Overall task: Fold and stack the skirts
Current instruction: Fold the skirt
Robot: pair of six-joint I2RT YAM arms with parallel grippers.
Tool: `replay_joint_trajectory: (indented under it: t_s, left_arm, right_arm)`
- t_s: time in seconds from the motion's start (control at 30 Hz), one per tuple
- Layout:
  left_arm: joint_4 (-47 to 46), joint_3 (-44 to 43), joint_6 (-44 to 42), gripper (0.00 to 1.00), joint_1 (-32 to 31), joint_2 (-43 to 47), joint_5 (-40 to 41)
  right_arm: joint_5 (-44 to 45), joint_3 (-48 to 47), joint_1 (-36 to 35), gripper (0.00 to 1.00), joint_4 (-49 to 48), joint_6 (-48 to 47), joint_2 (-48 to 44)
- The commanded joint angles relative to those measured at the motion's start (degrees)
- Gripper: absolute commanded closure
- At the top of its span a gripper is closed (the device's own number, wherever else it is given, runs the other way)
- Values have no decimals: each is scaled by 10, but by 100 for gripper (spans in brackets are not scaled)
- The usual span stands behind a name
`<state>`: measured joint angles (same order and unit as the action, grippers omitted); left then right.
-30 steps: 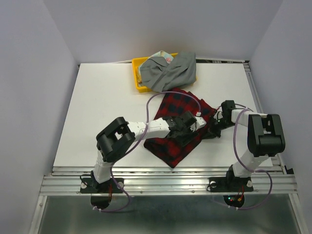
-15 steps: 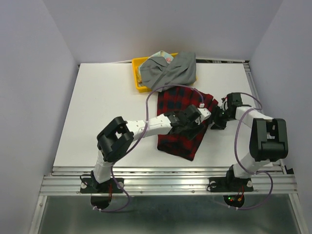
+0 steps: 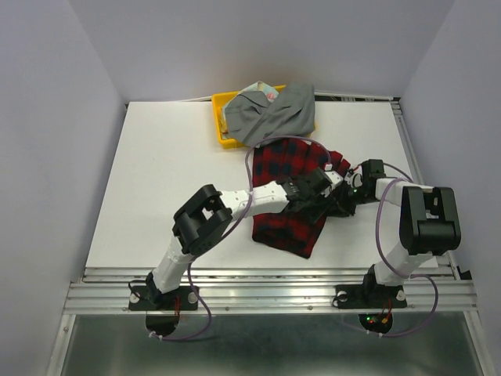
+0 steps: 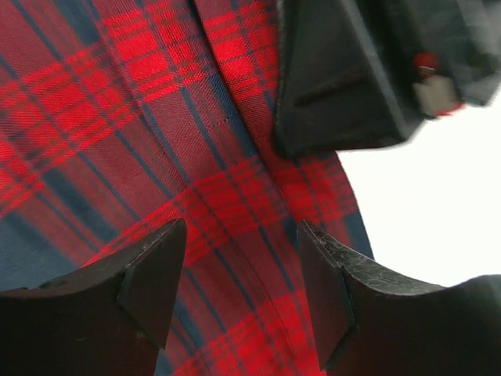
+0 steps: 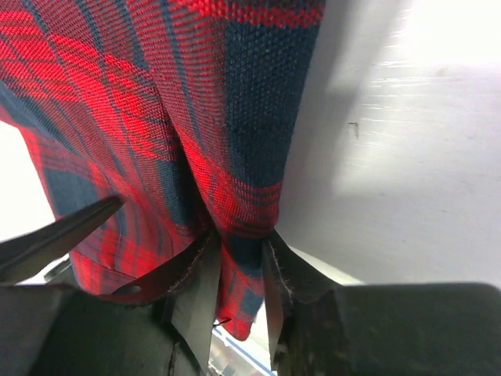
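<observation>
The red-and-black plaid skirt (image 3: 288, 205) lies partly folded on the white table, right of centre. My left gripper (image 3: 319, 190) hovers open just above its right part; in the left wrist view (image 4: 243, 291) flat plaid cloth (image 4: 141, 117) shows between the spread fingers. My right gripper (image 3: 349, 196) is closing on the plaid skirt's right edge; in the right wrist view (image 5: 239, 274) a hanging fold of the cloth (image 5: 227, 117) lies between the fingers. The grey skirt (image 3: 275, 117) drapes over the tray at the back. The pastel floral skirt (image 3: 262, 90) peeks out behind it.
A yellow plastic tray (image 3: 221, 124) stands at the back centre under the grey skirt. The two grippers are close together, and the right gripper's black body (image 4: 352, 70) shows in the left wrist view. The table's right edge rail (image 3: 409, 149) runs near the right arm.
The plaid skirt has gone from a diagonal spread to a narrower folded shape. My left gripper has moved right towards the right gripper, which is closing on the edge.
</observation>
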<state>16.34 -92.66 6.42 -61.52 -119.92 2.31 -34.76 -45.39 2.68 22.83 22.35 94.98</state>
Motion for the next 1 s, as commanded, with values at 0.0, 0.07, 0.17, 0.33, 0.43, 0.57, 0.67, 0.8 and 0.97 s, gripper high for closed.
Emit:
replay_joint_trajectory:
  t_s: [0.0, 0.07, 0.17, 0.33, 0.43, 0.57, 0.67, 0.8, 0.97]
  left_arm:
    - [14, -35, 23, 34, -4, -13, 23]
    - [16, -38, 25, 37, -4, -24, 26]
    - [18, -38, 28, 42, -4, -32, 24]
    - [13, -32, 26, 59, 0, -24, 16]
    - [12, -26, 20, 81, 3, -5, -5]
    - [2, -9, 13, 98, 4, 21, -20]
    - [-2, 7, 8, 100, 5, 37, -52]
    - [-15, 26, 7, 100, 4, 63, -76]
    - [-27, 34, 10, 100, 4, 85, -123]
  right_arm:
    - [35, 33, 0, 69, -22, -11, 29]
    - [34, 37, 0, 72, -30, -10, 30]
    - [33, 38, 0, 78, -32, -12, 34]
    - [34, 44, 0, 92, -35, -13, 35]
    - [30, 45, 0, 99, -38, -13, 39]
    - [29, 44, 0, 99, -39, -13, 41]
    - [28, 47, 0, 99, -42, -11, 37]
    - [28, 50, 0, 99, -45, -11, 36]
    - [22, 50, 0, 99, -47, -8, 40]
